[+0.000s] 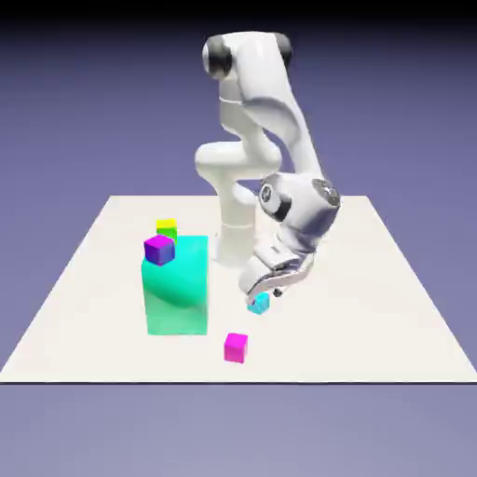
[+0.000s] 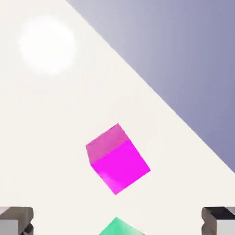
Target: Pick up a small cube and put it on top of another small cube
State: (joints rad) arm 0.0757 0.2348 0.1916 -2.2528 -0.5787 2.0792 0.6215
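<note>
The small cube (image 1: 236, 347), plain magenta-pink, lies on the white table near its front edge. In the hand view the small cube (image 2: 118, 158) sits in the middle, ahead of the fingers and apart from them. My gripper (image 1: 267, 289) hangs low over the table, just behind that cube and right above a small cyan cube (image 1: 258, 303). Both grey fingertips (image 2: 16, 221) stand far apart at the bottom corners, so my gripper (image 2: 117, 224) is open and holds nothing. A corner of the cyan cube (image 2: 120, 228) peeks in between them.
A big teal block (image 1: 175, 284) stands toward the exterior view's left of the gripper, with a small purple cube (image 1: 159, 249) on its top. Behind it sits a yellow-green cube (image 1: 167, 226). The table edge (image 2: 151, 85) runs diagonally across the hand view.
</note>
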